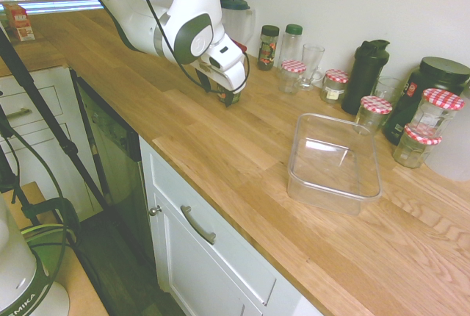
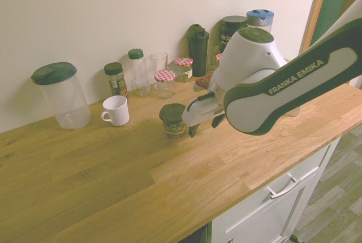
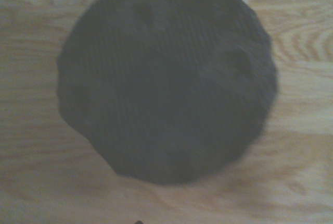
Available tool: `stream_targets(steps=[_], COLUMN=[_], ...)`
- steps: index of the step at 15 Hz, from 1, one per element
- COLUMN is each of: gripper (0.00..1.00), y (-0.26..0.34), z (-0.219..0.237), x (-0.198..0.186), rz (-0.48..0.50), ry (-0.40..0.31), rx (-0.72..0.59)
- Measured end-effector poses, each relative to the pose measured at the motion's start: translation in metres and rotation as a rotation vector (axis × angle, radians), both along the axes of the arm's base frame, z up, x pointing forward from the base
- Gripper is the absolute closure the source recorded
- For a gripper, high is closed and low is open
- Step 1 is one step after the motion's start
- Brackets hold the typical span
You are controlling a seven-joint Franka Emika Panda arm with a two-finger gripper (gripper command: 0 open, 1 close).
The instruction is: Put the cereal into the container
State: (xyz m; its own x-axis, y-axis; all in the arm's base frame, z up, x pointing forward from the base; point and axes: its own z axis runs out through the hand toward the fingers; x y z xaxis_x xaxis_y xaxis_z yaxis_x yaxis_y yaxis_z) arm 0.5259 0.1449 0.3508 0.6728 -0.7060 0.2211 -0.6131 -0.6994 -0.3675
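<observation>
The cereal (image 2: 173, 120) is a small cup with a green label and a dark top, standing upright on the wooden counter. In the wrist view its dark round top (image 3: 166, 78) fills most of the picture. My gripper (image 2: 205, 128) is open and low over the counter, its fingers just beside the cup on the side away from the white mug, with nothing held. In the first exterior view the gripper (image 1: 226, 94) hides most of the cup. The container (image 1: 294, 176), a clear rectangular tub, stands empty farther along the counter.
A white mug (image 2: 116, 110), a large clear jar with a green lid (image 2: 61, 95) and a spice jar (image 2: 115, 79) stand near the wall. Jars with red-checked lids (image 1: 433, 121), a black shaker (image 1: 367, 66) and a glass (image 1: 311, 62) line the wall behind the tub.
</observation>
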Motion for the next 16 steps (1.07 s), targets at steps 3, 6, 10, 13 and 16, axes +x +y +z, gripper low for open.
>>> stream_targets(steps=[3, 6, 10, 13, 16], gripper=[0.0, 0.0, 0.0, 0.0, 1.0], y=[0.018, 0.019, 0.025, 0.031, 0.032], z=[-0.01, -0.017, -0.023, -0.031, -0.027], x=[0.023, 0.031, 0.036, 0.041, 0.045], rz=[0.031, 0.061, 0.083, 0.079, 0.08], ry=[-0.031, -0.057, -0.135, -0.14, -0.173], rx=[0.013, -0.02, -0.031, -0.031, -0.016])
